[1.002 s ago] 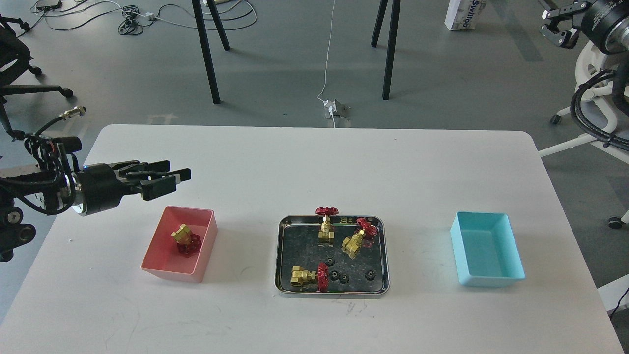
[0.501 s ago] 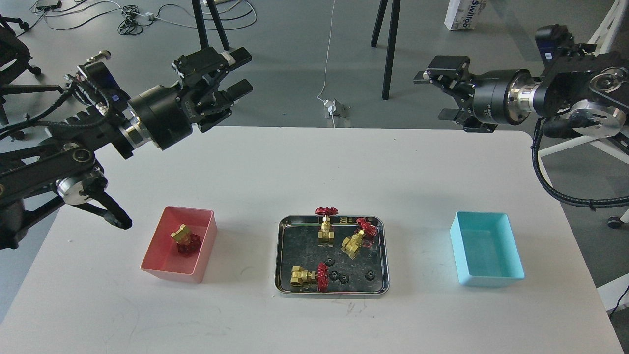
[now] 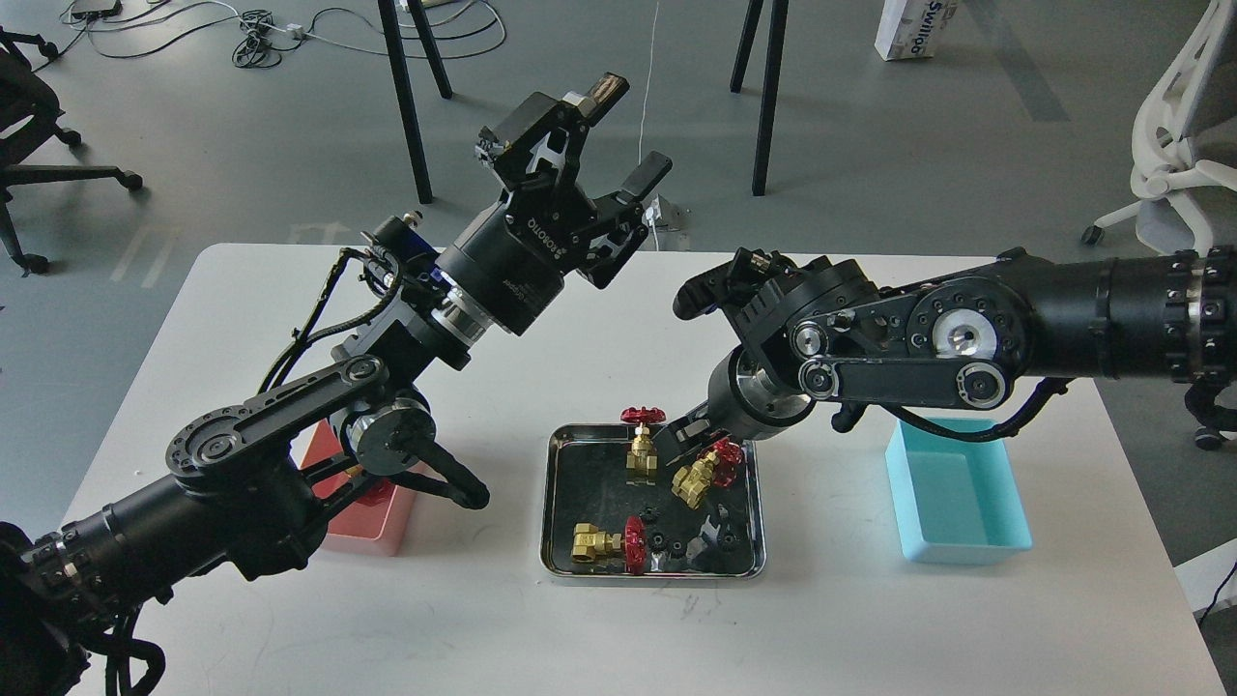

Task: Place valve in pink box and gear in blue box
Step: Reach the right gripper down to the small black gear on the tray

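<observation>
- Both arms have swung inward since half a second ago: the left one from the worktop's far-left edge toward the middle, the right one from beyond the far-right corner down over the tray.
- Left tool (image 3: 604, 145) is raised past the far edge of the worktop (image 3: 870, 599), its two fingers spread wide and holding nothing.
- Well below and left of that tool, the pink box (image 3: 372, 522) is mostly hidden behind the left forearm; parts of the valve in it still show.
- Right tool (image 3: 688, 440) points down into the steel tray (image 3: 556, 503); it is dark and partly hidden by its wrist, so I cannot tell whether its fingers stand apart or closed.
- Just left of the right tool stands an upright valve (image 3: 642, 447); a tilted valve (image 3: 707, 472) lies just beside it, under the tip; a third valve (image 3: 607, 543) lies near the tray's front.
- One gear (image 3: 658, 538) and other small black ones sit below the right tool, toward the tray's front.
- Well to the right of that tool is the blue box (image 3: 957, 503), partly under the right arm.
</observation>
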You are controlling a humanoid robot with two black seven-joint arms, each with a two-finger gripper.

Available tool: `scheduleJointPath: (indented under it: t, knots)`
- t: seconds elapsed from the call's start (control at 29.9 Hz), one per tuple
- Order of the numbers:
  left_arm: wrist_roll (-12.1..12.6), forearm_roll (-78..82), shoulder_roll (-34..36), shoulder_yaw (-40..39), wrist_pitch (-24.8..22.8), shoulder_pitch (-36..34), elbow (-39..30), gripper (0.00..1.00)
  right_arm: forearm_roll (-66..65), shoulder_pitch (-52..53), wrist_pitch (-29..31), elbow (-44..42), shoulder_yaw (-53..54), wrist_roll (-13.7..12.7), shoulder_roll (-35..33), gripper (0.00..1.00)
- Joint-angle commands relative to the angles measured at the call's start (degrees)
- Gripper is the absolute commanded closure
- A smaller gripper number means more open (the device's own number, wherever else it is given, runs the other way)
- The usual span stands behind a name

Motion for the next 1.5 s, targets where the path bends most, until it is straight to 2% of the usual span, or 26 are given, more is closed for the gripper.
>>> scheduleJointPath:
  t: [0.0,0.23,0.5,0.63,0.7,1.47]
  knots:
    - [-0.01,0.27,-2.0,0.31,1.1,0.04,0.42,0.21,0.42,2.16,-0.01,2.35,-3.75,-0.76,3.91,0.68]
    - [-0.01,0.27,-2.18,0.75,1.1,0.66,0.6,0.2,-0.2,3.93,-0.01,3.5,-8.94,-1.02,7.7,0.66]
    - [-0.01,0.36,-2.35,0.75,1.1,1.62,0.78,0.19,-0.29,1.83,-0.01,3.76,-11.59,-1.02,7.96,0.63]
    - [-0.01,0.36,-2.44,0.75,1.1,1.62,1.13,0.19,-0.29,-0.46,-0.01,3.06,-11.59,-0.93,7.96,0.52]
    - [-0.01,0.45,-2.44,0.75,1.1,1.62,1.31,0.18,-0.29,-0.99,-0.01,2.53,-11.59,-0.93,7.96,0.5]
    - [-0.01,0.45,-2.44,1.45,0.92,1.62,1.22,0.14,-0.02,-2.93,-0.01,-1.69,-9.92,-0.93,7.96,0.51]
